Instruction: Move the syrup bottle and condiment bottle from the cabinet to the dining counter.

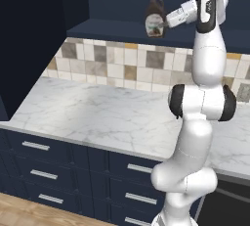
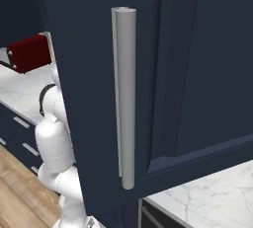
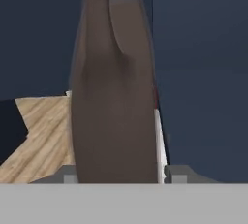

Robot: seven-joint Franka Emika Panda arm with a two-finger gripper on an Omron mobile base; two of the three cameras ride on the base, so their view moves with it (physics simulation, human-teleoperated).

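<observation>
1. Syrup bottle (image 1: 155,20) stands upright on the open cabinet (image 1: 112,27) shelf, high above the marble bench (image 1: 97,117); you can see its dark cap, narrow neck and pale label in the left base view.
2. You have the arm (image 1: 205,102) raised tall from the lower right of that view, with its wrist bent over so the claw (image 1: 167,20) reaches sideways to the bottle at label height.
3. From the hand view, your claw has the brown bottle body (image 3: 114,97) right between its two grey finger tips (image 3: 178,174), one on each side, with a gap between the bottle and the right one: the claw is still open around the syrup bottle, not yet clamped.
4. You can tell the bottle's base sits on or very near the shelf.
5. Behind the bench you see a wall of mixed grey, tan and white tiles (image 1: 122,61), and below it navy drawers (image 1: 44,161) with short silver handles.
6. In the right base view, an open navy cabinet door (image 2: 188,74) with a long vertical silver bar handle (image 2: 126,98) stands close to the camera; a red appliance (image 2: 29,52) sits on the marble far to the left, and wood floor (image 2: 20,192) shows below.
</observation>
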